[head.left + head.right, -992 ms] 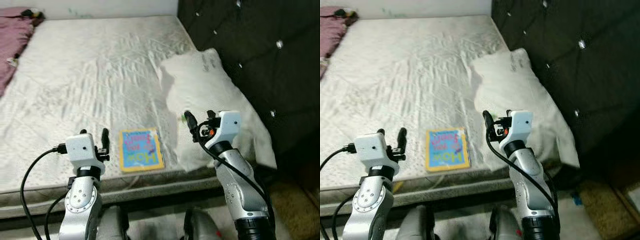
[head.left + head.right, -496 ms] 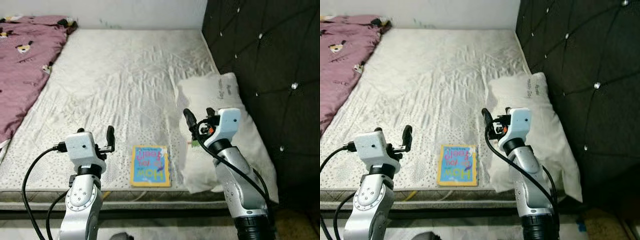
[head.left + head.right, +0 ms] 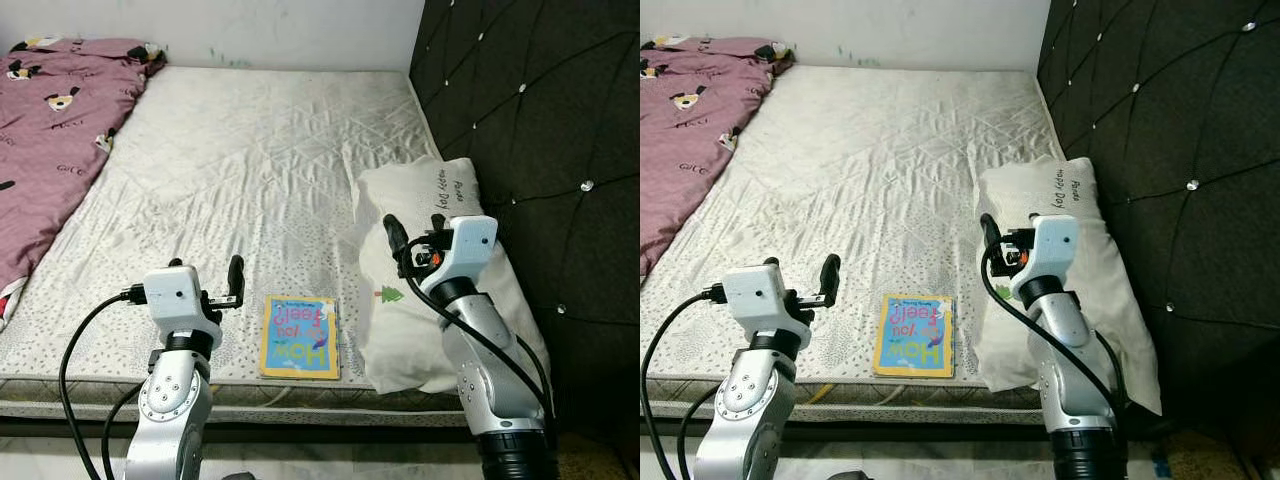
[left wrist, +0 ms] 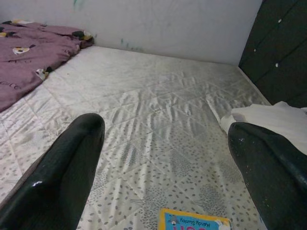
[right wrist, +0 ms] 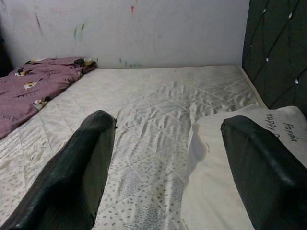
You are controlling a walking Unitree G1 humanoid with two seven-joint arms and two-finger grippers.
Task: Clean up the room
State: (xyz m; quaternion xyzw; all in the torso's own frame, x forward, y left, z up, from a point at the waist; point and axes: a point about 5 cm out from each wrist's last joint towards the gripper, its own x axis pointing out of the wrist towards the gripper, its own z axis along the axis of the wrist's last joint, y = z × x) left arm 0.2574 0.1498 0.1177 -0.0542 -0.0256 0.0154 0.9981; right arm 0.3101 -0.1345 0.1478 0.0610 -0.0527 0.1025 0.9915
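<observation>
A small picture book (image 3: 298,336) with a yellow border and blue cover lies flat on the bare white mattress (image 3: 250,170), near its front edge. A white pillow (image 3: 430,275) lies beside the book on its right, against the headboard. My left gripper (image 3: 208,272) hovers open just left of the book, holding nothing. My right gripper (image 3: 415,228) is open above the pillow's near half, also holding nothing. In the left wrist view the book's top edge (image 4: 194,222) shows between the wide-apart fingers (image 4: 72,158).
A purple patterned blanket (image 3: 50,130) lies crumpled over the far left of the mattress. A black tufted headboard (image 3: 540,150) stands along the right side. A white wall (image 3: 250,30) runs behind the bed. Pale floor (image 3: 60,455) shows below the mattress edge.
The whole picture has shifted: the camera moved, bringing more of the purple blanket and the mattress front into view. Both grippers have risen, and the left one has opened wider; book and pillow lie as before.
</observation>
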